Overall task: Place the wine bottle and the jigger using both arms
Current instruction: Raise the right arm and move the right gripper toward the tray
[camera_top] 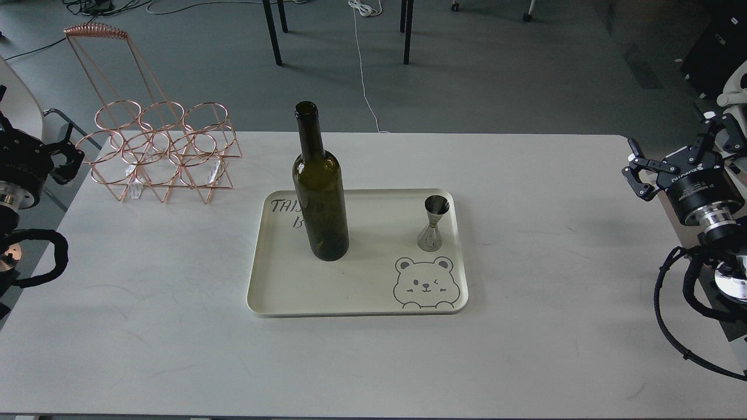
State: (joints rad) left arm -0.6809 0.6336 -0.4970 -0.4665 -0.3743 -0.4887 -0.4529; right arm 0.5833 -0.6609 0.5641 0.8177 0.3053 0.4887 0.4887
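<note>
A wine bottle (318, 192) stands upright on the left half of a cream tray (292, 291) in the middle of the white tabletop (525, 350). A jigger (433, 224) stands upright on the tray's right side, just above a printed bear face (423, 283), well apart from the bottle. A copper wire rack (157, 151) sits at the tabletop's far left corner. The left tool (64, 157) hangs off the tabletop's left edge, its fingers apart and holding nothing. The right tool (633, 169) hangs by the right edge, its fingers likewise spread and empty. Both are well away from the tray.
</note>
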